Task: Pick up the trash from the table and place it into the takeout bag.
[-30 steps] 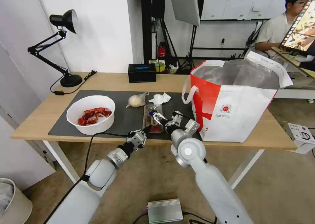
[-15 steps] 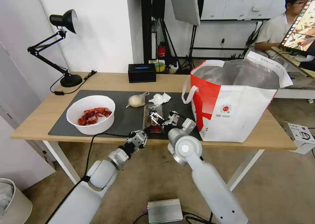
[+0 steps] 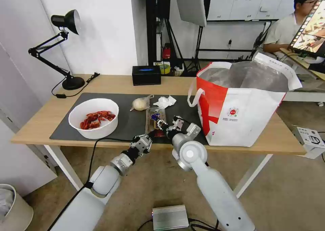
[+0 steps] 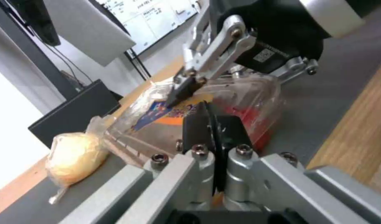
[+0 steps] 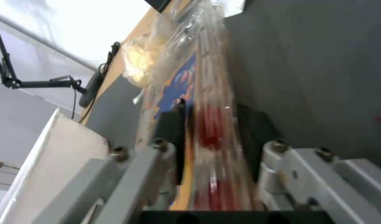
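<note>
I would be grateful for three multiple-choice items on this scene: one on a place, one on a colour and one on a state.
1. Where is the right gripper?
A. In the bag
B. At the clear box
C. Over the lamp

2. What colour are the shells in the bowl?
A. Green
B. Red
C. Blue

3. The left gripper is:
A. Shut, empty
B. Holding the tissue
C. Wide open

Answers: B, it sits at the box on the mat; B, the shells are plainly red; A, its fingers meet with nothing between.

Open mat [image 3: 127, 121] between bowl [image 3: 93, 118], clamshell [image 3: 155, 117]
</note>
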Robot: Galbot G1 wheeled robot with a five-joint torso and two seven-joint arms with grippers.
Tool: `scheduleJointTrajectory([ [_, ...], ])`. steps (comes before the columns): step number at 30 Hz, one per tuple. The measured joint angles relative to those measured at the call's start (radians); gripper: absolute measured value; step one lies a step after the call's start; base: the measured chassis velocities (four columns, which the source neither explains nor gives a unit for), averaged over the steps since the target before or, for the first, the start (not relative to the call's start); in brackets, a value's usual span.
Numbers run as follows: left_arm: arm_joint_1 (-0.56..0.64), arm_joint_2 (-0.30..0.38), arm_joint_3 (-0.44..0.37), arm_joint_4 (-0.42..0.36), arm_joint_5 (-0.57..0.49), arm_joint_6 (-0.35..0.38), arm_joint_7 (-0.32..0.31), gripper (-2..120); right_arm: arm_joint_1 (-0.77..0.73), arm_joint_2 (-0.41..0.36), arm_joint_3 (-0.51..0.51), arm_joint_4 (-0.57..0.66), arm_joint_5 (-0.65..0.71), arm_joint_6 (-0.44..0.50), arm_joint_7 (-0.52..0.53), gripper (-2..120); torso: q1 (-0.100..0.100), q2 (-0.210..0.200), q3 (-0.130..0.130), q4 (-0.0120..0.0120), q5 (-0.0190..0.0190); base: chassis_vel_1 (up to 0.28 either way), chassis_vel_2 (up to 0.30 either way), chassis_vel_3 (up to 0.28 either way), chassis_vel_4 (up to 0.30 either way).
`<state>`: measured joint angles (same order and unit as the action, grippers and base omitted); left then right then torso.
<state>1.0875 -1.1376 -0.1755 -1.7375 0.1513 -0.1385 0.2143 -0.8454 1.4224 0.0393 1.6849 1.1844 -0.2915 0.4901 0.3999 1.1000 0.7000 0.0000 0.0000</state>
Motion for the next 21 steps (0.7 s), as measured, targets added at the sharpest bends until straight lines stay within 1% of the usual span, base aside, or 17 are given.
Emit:
scheduleJointTrajectory([
  [1, 0.001, 0.000, -0.001, 0.000, 0.000, 0.000, 0.000, 0, -0.002, 0.000, 0.000, 0.000, -0.001, 0.000, 0.000, 20, 0.000, 0.000, 0.000, 0.0000, 0.0000, 0.000, 0.000, 0.000, 0.000],
  [2, 0.001, 0.000, -0.001, 0.000, 0.000, 0.000, 0.000, 0, -0.002, 0.000, 0.000, 0.000, -0.001, 0.000, 0.000, 20, 0.000, 0.000, 0.000, 0.0000, 0.0000, 0.000, 0.000, 0.000, 0.000],
  [4, 0.002, 0.001, -0.004, 0.000, -0.001, 0.000, -0.001, 0, -0.004, -0.001, 0.001, 0.000, -0.002, 0.001, 0.000, 8, 0.000, 0.000, 0.000, 0.0000, 0.0000, 0.000, 0.000, 0.000, 0.000],
  [5, 0.002, 0.001, -0.004, 0.000, -0.001, 0.000, -0.001, 0, -0.004, -0.001, 0.001, 0.000, -0.002, 0.001, 0.000, 8, 0.000, 0.000, 0.000, 0.0000, 0.0000, 0.000, 0.000, 0.000, 0.000],
  [7, 0.004, 0.000, -0.004, 0.000, -0.002, 0.000, -0.002, 0, -0.006, -0.001, 0.000, 0.000, -0.004, 0.003, 0.000, 1, 0.000, 0.000, 0.000, 0.0000, 0.0000, 0.000, 0.000, 0.000, 0.000],
  [18, 0.016, 0.001, -0.006, -0.009, -0.033, 0.004, -0.014, 1, -0.008, 0.002, -0.017, 0.007, -0.029, 0.006, 0.002, 0, 0.000, 0.000, 0.000, 0.0000, 0.0000, 0.000, 0.000, 0.000, 0.000],
  [19, 0.019, 0.003, -0.005, -0.010, -0.038, 0.005, -0.025, 7, -0.006, -0.003, -0.021, 0.008, -0.032, 0.007, 0.001, 0, 0.000, 0.000, 0.000, 0.0000, 0.0000, 0.000, 0.000, 0.000, 0.000],
  [20, 0.020, 0.003, -0.004, -0.013, -0.044, 0.007, -0.029, 11, -0.005, -0.005, -0.022, 0.008, -0.033, 0.007, 0.000, 0, 0.000, 0.000, 0.000, 0.0001, 0.0000, 0.000, 0.000, 0.000, 0.000],
  [21, 0.020, 0.003, -0.004, -0.013, -0.044, 0.007, -0.029, 11, -0.005, -0.005, -0.022, 0.008, -0.033, 0.007, 0.000, 0, 0.000, 0.000, 0.000, 0.0001, 0.0000, 0.000, 0.000, 0.000, 0.000],
])
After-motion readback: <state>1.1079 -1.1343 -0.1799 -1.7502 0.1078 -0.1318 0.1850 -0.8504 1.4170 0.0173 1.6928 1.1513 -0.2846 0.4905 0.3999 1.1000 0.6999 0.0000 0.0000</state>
